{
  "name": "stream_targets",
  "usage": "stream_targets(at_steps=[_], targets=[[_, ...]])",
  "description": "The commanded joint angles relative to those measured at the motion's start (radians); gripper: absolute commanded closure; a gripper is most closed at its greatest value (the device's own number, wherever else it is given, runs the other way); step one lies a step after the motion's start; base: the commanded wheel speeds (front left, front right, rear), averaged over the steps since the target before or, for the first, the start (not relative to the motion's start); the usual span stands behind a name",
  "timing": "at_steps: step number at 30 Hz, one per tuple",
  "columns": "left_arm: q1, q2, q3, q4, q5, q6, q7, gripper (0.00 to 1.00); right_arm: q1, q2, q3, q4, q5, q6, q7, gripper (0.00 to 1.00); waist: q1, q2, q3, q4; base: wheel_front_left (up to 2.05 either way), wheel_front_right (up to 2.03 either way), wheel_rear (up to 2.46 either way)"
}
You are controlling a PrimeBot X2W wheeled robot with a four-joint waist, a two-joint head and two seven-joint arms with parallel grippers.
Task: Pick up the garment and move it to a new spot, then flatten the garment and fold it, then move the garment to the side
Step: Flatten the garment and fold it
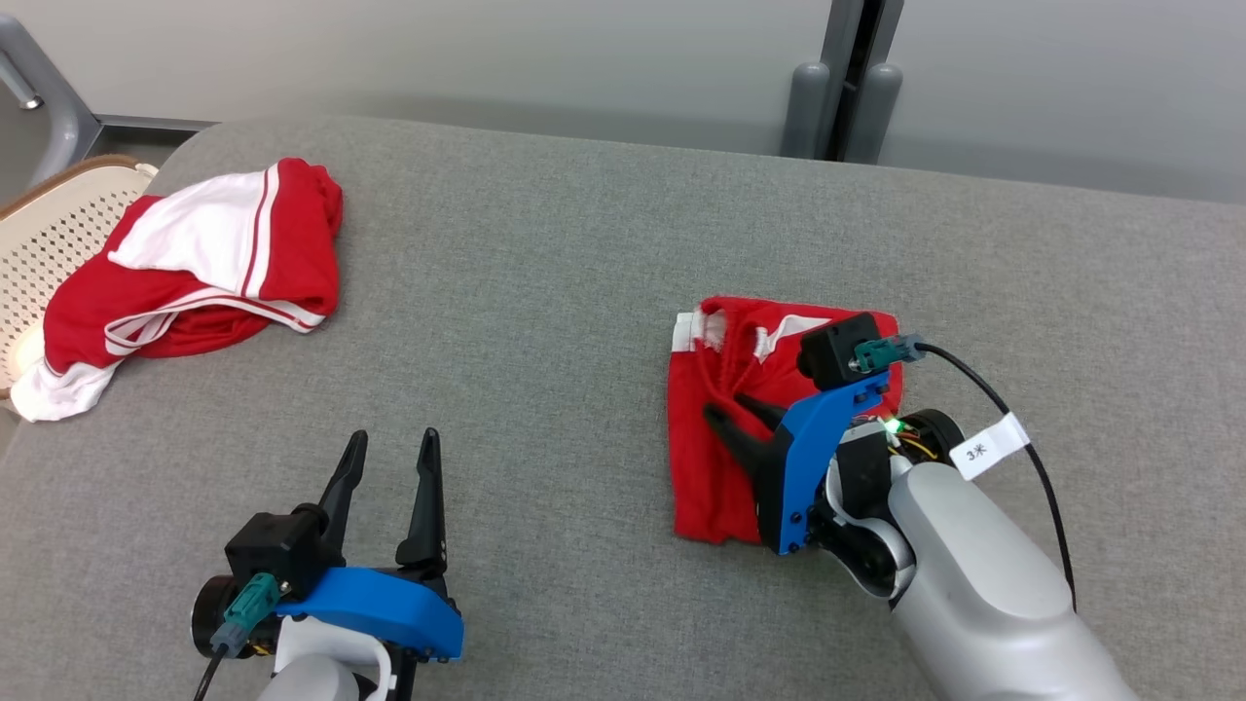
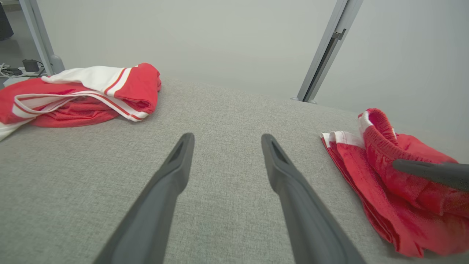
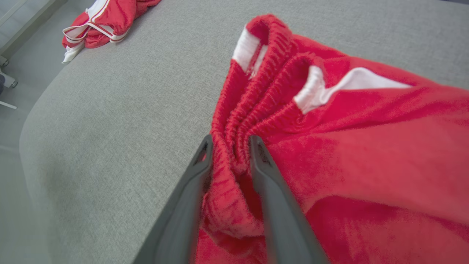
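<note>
The garment (image 1: 720,467), red shorts with white trim and a gathered waistband, lies folded in a rough rectangle right of centre on the grey padded table (image 1: 545,292). My right gripper (image 1: 728,407) is over its left half. In the right wrist view a ridge of waistband cloth (image 3: 234,121) is pinched between the narrow-set fingers of my right gripper (image 3: 231,141). My left gripper (image 1: 393,436) stands open over bare table at the lower left, well clear of the garment (image 2: 384,183). Between the wide-spread fingers of the left gripper (image 2: 226,136) there is nothing.
A heap of red and white clothing (image 1: 214,263) lies at the table's far left corner. Beside that corner stands a pale perforated basket (image 1: 58,234). A grey wall and a post (image 1: 847,88) rise behind the far edge.
</note>
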Motion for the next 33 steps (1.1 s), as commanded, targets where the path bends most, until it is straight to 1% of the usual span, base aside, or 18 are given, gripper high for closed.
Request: stream_targets(at_steps=[1, 5, 6, 9, 11, 13, 17, 22, 26, 29, 33], targets=[[-0.018, -0.001, -0.001, 0.003, 0.001, -0.003, -0.005, 0.0, -0.027, -0.001, 0.029, 0.012, -0.003, 0.0, -0.03, 0.0, 0.0, 0.0, 0.001, -0.002, 0.0, 0.0, 0.0], [-0.025, 0.0, 0.004, 0.012, 0.002, -0.006, -0.006, 0.0, -0.042, -0.001, 0.097, 0.01, 0.006, 0.0, -0.096, 0.0, 0.0, 0.0, 0.001, -0.012, 0.0, 0.0, 0.0], [-0.025, 0.0, 0.004, 0.012, 0.002, -0.006, -0.006, 0.0, -0.042, -0.001, 0.097, 0.01, 0.006, 0.0, -0.096, 0.0, 0.0, 0.0, 0.001, -0.012, 0.0, 0.0, 0.0], [-0.026, 0.003, 0.009, 0.013, 0.005, -0.008, -0.008, 0.0, -0.049, -0.001, 0.129, -0.007, 0.005, 0.0, -0.154, 0.0, 0.0, 0.0, -0.001, -0.027, 0.0, 0.0, 0.0], [-0.03, 0.004, 0.013, 0.011, 0.008, -0.01, -0.009, 0.0, -0.046, -0.001, 0.137, -0.017, -0.004, 0.0, -0.193, 0.0, 0.0, 0.0, -0.004, -0.037, 0.0, 0.0, 0.0], [-0.037, 0.003, 0.015, 0.008, 0.01, -0.013, -0.009, 0.0, -0.045, -0.001, 0.126, -0.02, -0.04, 0.0, -0.237, 0.0, 0.0, 0.0, -0.009, -0.049, 0.0, 0.0, 0.0], [-0.05, -0.002, 0.018, 0.012, 0.016, -0.018, -0.011, 0.0, -0.019, -0.001, 0.063, -0.013, -0.139, 0.0, -0.323, 0.0, 0.0, 0.0, -0.021, -0.074, 0.0, 0.0, 0.0], [-0.058, -0.014, 0.024, 0.038, 0.017, -0.022, -0.01, 0.0, 0.055, -0.001, -0.083, -0.021, -0.254, 0.0, -0.428, 0.0, 0.0, 0.0, -0.041, -0.099, 0.0, 0.0, 0.0], [-0.029, -0.017, 0.035, 0.063, 0.025, -0.027, -0.012, 0.0, 0.134, -0.001, -0.195, -0.039, -0.295, 0.0, -0.49, 0.0, 0.0, 0.0, -0.056, -0.116, 0.0, 0.0, 0.0], [-0.006, -0.015, 0.052, 0.069, 0.044, -0.018, -0.012, 0.0, 0.199, 0.0, -0.26, -0.064, -0.335, 0.0, -0.527, 0.0, 0.0, 0.0, -0.069, -0.125, 0.0, 0.0, 0.0], [0.036, -0.018, 0.077, 0.059, 0.067, -0.014, -0.012, 0.0, 0.293, -0.001, -0.322, -0.116, -0.329, 0.0, -0.56, 0.0, 0.0, 0.0, -0.088, -0.129, 0.0, 0.0, 0.0]])
